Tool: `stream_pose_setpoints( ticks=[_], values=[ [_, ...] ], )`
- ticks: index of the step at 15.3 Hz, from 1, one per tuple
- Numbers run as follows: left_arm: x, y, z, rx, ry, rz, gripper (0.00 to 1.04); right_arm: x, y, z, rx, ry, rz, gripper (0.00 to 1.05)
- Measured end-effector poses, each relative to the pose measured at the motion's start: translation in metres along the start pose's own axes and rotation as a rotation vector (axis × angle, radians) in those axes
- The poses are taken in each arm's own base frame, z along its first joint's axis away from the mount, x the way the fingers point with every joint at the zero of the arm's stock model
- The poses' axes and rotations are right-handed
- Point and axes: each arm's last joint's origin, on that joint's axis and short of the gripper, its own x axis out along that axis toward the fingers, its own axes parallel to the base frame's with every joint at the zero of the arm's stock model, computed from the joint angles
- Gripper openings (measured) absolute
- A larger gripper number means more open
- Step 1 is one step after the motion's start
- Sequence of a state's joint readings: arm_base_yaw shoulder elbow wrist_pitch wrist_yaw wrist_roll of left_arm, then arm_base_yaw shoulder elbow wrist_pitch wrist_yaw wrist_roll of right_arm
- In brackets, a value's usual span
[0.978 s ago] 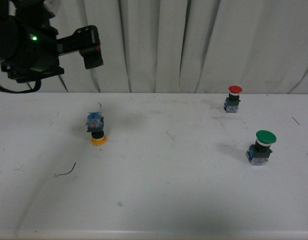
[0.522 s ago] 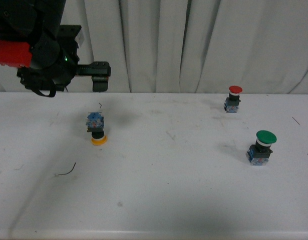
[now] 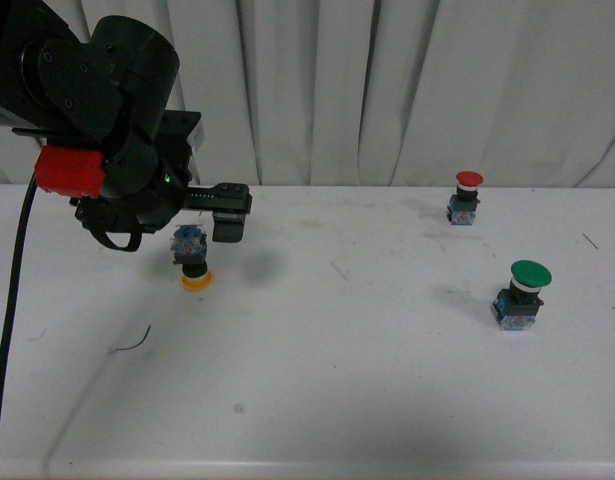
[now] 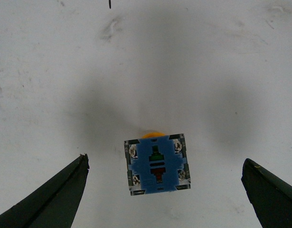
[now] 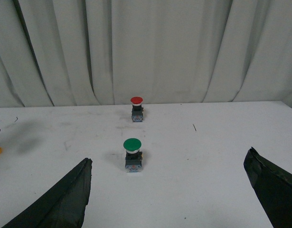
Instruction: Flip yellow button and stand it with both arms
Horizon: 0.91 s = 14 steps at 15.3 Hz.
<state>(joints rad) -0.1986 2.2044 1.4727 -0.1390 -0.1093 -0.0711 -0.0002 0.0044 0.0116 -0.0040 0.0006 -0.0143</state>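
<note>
The yellow button (image 3: 192, 260) stands upside down on the white table (image 3: 317, 380), with its yellow cap on the surface and its blue block base (image 4: 157, 164) facing up. My left gripper (image 3: 201, 224) hovers just above it and is open. In the left wrist view the blue base sits between the two spread fingers (image 4: 65, 190), touching neither. Only a sliver of the cap (image 4: 153, 135) shows there. My right gripper (image 5: 167, 159) is open and empty above bare table, far from the yellow button, and it is out of the front view.
A red-capped button (image 3: 468, 196) stands upright at the back right. A larger green-capped button (image 3: 524, 292) stands nearer on the right. A thin dark wire scrap (image 3: 132, 343) lies front left. A white curtain (image 3: 387, 90) hangs behind the table.
My left arm has swung down and rightward from the upper left corner until its gripper is over the yellow button. The buttons have not moved.
</note>
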Motion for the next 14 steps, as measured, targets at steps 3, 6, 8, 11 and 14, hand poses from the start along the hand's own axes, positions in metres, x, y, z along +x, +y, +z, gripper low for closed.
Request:
stream_pose_setpoints(
  ticks=[3, 6, 8, 11, 14],
  values=[
    [0.0094, 0.0027, -0.0066, -0.006, 0.022, 0.013, 0.98, 0.0, 0.0, 0.0, 0.0, 0.0, 0.0, 0.98],
    [0.0126, 0.0052, -0.0088, -0.022, 0.03, 0.015, 0.98, 0.0, 0.0, 0.0, 0.0, 0.0, 0.0, 0.98],
    [0.0125, 0.0049, -0.008, -0.041, 0.025, 0.001, 0.98, 0.0, 0.0, 0.0, 0.0, 0.0, 0.0, 0.98],
    [0.0124, 0.004, -0.007, -0.066, 0.02, -0.018, 0.68, 0.0, 0.0, 0.0, 0.0, 0.0, 0.0, 0.98],
    [0.0117, 0.0025, -0.0007, -0.075, -0.011, -0.015, 0.32, 0.0, 0.0, 0.0, 0.0, 0.0, 0.0, 0.98]
  ],
)
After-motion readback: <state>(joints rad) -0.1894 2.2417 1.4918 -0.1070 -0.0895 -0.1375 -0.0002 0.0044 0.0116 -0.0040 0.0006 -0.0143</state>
